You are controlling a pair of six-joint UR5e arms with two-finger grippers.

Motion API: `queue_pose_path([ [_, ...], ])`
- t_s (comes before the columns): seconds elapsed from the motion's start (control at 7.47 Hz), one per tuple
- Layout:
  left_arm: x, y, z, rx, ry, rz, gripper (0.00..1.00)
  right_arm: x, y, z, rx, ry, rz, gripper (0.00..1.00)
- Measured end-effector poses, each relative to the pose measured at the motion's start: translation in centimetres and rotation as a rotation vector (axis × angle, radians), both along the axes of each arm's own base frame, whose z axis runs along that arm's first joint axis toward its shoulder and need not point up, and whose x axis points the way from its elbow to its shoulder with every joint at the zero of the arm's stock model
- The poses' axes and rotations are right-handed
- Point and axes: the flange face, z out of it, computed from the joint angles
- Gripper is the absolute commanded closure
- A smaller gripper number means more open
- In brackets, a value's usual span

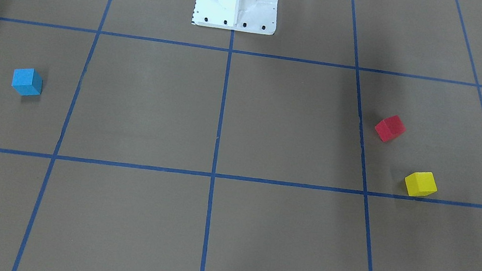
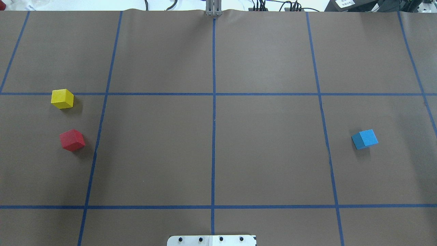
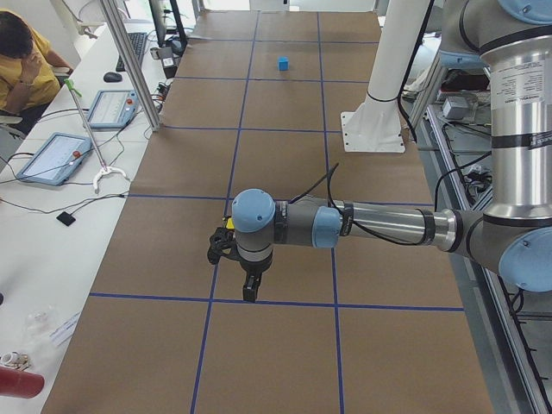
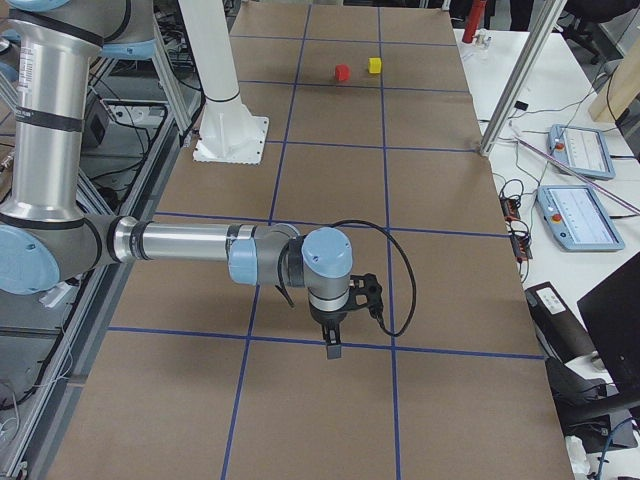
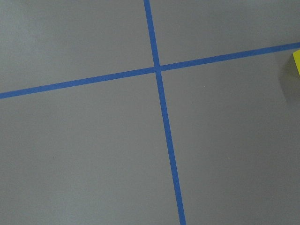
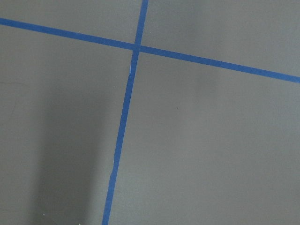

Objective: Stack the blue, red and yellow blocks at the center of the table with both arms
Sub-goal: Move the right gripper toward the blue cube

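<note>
Three blocks lie apart on the brown taped table (image 2: 153, 143). The blue block (image 2: 365, 139) (image 1: 27, 81) rests on the robot's right side. On the left side sit the red block (image 2: 72, 140) (image 1: 390, 127) and, farther from the robot, the yellow block (image 2: 62, 98) (image 1: 421, 184). A yellow edge (image 5: 297, 63) shows in the left wrist view. My left gripper (image 3: 248, 291) and right gripper (image 4: 333, 348) hang above the table ends, seen only in the side views, so I cannot tell whether they are open or shut. The right wrist view holds only tape lines.
The white bolted pedestal (image 1: 237, 1) (image 2: 211, 240) stands at the robot's edge of the table. Metal posts (image 3: 129, 65) and desks with tablets (image 4: 577, 150) line the operators' side, where a person (image 3: 21, 60) sits. Cables (image 2: 269, 5) run along the far edge.
</note>
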Motion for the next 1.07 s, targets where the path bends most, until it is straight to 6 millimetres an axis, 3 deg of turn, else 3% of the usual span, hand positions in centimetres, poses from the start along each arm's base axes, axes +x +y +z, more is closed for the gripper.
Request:
queue_pose_path([
  [0.54,-0.1,-0.5,-3.4,0.071,-0.009,-0.004,0.00,0.0,-1.0,-1.5,0.147,0.007,0.004,0.00],
  [0.8,-0.8,-2.7,-6.7,0.153,-0.055,-0.020,0.00,-0.5,-1.2,-2.4,0.182,-0.063,0.028,0.00],
  [1.07,-1.0,-5.4,-9.6,0.290,-0.074,-0.030,0.00,-1.2,-2.0,-4.9,0.201,-0.134,0.097,0.00],
])
